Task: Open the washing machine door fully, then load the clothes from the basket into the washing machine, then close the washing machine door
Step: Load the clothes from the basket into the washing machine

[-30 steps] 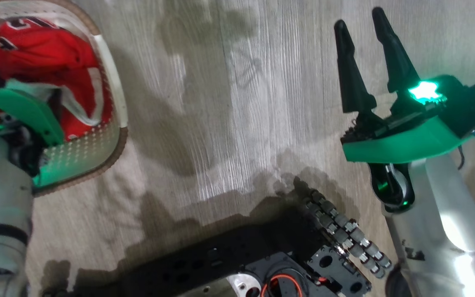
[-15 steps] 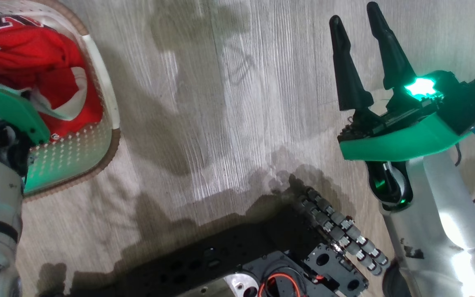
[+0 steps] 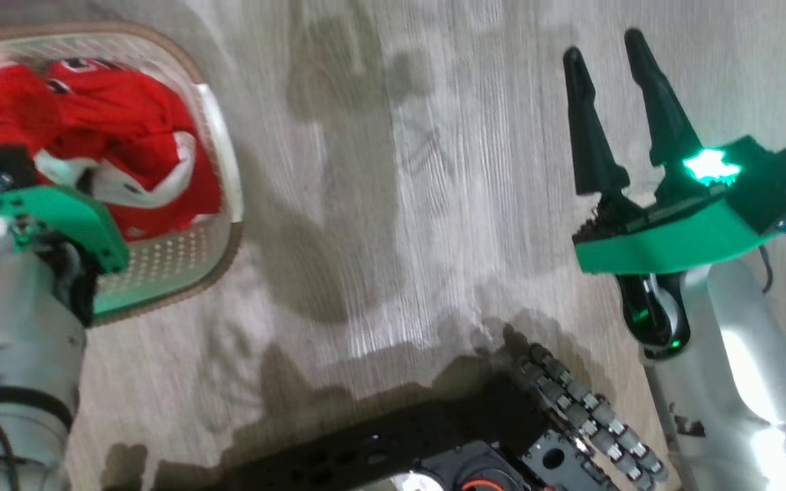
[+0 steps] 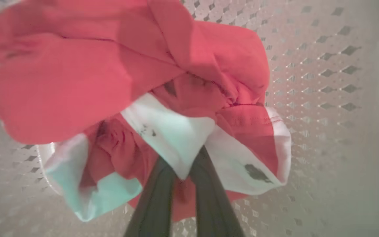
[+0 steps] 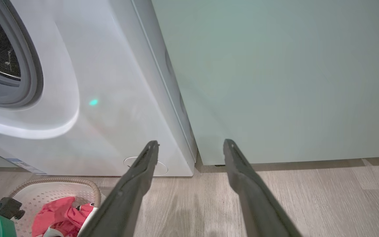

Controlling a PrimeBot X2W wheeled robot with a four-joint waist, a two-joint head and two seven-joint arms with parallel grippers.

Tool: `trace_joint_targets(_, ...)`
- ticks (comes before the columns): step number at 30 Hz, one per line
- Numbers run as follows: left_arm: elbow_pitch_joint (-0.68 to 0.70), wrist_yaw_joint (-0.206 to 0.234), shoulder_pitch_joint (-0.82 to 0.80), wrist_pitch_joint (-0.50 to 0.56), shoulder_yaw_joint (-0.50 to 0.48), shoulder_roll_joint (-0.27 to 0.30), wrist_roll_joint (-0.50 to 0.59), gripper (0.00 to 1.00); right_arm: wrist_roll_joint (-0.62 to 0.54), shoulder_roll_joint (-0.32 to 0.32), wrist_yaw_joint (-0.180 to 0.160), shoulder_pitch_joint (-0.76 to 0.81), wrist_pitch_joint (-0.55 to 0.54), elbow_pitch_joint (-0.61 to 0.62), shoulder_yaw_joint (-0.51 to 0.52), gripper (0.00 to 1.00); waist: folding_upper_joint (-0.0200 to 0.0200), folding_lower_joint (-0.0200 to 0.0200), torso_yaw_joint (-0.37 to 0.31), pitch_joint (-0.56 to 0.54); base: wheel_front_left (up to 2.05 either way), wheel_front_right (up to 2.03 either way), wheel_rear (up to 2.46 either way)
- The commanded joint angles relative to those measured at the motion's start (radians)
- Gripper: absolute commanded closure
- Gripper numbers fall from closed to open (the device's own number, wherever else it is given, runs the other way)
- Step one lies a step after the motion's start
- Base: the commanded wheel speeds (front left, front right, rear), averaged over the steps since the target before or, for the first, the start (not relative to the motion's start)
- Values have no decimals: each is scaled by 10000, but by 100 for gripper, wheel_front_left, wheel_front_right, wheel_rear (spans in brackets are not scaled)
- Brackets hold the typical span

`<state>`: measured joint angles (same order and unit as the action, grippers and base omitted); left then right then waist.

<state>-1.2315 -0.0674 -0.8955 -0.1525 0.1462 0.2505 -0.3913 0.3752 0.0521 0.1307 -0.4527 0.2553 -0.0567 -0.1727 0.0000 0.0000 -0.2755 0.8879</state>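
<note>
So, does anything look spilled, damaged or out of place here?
Nothing is spilled or broken. The clothes are crumpled in the basket; dark marks on their white trim could be print or stains, I cannot tell.

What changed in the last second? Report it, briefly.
Mostly the head camera swung: the basket, floor and right gripper slide together in that view, left, then back right. The left gripper shut on the white trim of the clothes inside the basket and has begun to rise. The right gripper stays open above the floor.
</note>
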Motion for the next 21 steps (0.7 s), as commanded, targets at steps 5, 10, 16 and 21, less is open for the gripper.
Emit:
trace_joint_targets(5,408,4,786,-646,172,24,241,100,-355,-19,0,767,65,169,161,0,0,0,609,-1030,0,0,0)
trace_joint_targets(10,1154,17,1116,-923,452,-200,439,100,-617,-19,0,1056,65,82,457,0,0,0,1042,-1805,0,0,0)
trace_joint_targets(16,2961,187,1751,-1039,667,-246,620,100,-912,-19,0,1486,65,-30,875,0,0,0,1525,-2830,0,0,0)
trace_joint_targets(21,4678,458,2490,-965,685,-88,636,100,-1075,-19,0,1730,65,-74,1062,0,0,0,1730,-3505,0,0,0)
